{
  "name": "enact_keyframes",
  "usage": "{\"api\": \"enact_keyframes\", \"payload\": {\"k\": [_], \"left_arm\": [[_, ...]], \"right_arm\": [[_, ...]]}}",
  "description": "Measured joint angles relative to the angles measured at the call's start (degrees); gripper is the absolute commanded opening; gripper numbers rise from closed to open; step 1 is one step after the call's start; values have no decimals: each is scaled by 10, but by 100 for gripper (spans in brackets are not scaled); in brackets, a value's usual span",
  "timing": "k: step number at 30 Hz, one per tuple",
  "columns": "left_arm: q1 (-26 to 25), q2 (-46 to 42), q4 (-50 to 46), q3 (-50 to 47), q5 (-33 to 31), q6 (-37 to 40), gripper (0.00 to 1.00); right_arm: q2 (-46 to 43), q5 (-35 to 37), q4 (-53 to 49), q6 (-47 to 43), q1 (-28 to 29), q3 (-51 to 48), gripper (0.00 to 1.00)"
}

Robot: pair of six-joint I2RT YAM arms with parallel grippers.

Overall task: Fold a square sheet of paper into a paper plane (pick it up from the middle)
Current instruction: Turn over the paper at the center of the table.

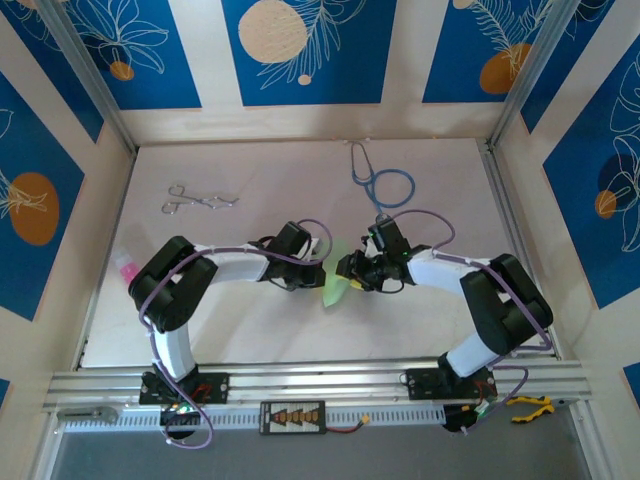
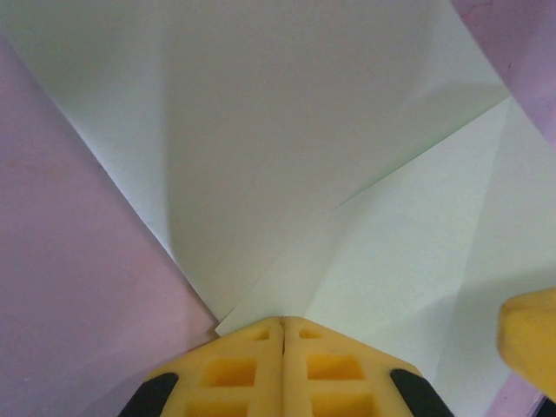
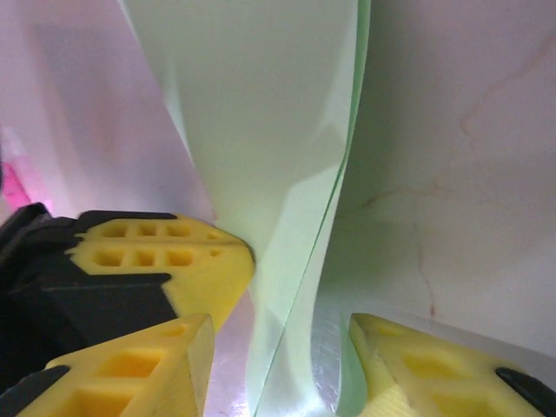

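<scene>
Left claw (image 2: 283, 323) pressed together, pinching the near edge of the green sheet (image 2: 287, 156); pads flush, no gap.
Top view: left claw (image 1: 320, 270) and right claw (image 1: 347, 272) meet over mid-desk, tips close. The sheet (image 1: 336, 291) shows between and below them as a pale green sliver.
Sheet has diagonal creases and overlapping layers. In the right wrist view it stands on edge, off the desk.
Right claw (image 3: 280, 347) spread, one finger on either side of the sheet's lower edge, the right one touching it.

Surface: desk (image 1: 250, 340) pale and matt; faint veining and a pinkish cast in the wrist views.
Room: booth of pale boards. Walls carry blue panels (image 1: 300, 50) with white leaf outlines and orange and cream discs. Aluminium posts at the rear corners. An aluminium rail (image 1: 320, 383) along the near edge holds both arm bases.

Writing: small black box (image 1: 292, 415) on the rail has a row of orange marks, too small to read.

Other items, left to right:
- pink object (image 1: 127, 268) at the desk's left edge, partly behind the left arm; kind unclear
- metal forceps (image 1: 200, 200) rear left, well apart from the claws
- blue stethoscope (image 1: 383, 182) rear, right of centre, loop just beyond the right arm's wrist
- yellow-handled pliers (image 1: 530, 405) at the rail's right end

Purple cables run along both arms. From above, the arms cover most of the sheet.
</scene>
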Motion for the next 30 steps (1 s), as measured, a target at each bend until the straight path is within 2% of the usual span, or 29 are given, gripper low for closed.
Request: {"api": "enact_keyframes", "payload": {"k": [13, 25, 30], "left_arm": [[0, 0, 3, -2, 5, 0, 0], [0, 0, 5, -4, 12, 0, 0], [0, 0, 6, -5, 17, 0, 0]], "right_arm": [[44, -46, 42, -32, -35, 17, 37], [51, -50, 99, -21, -56, -6, 29], [68, -52, 118, -16, -57, -12, 22]]}}
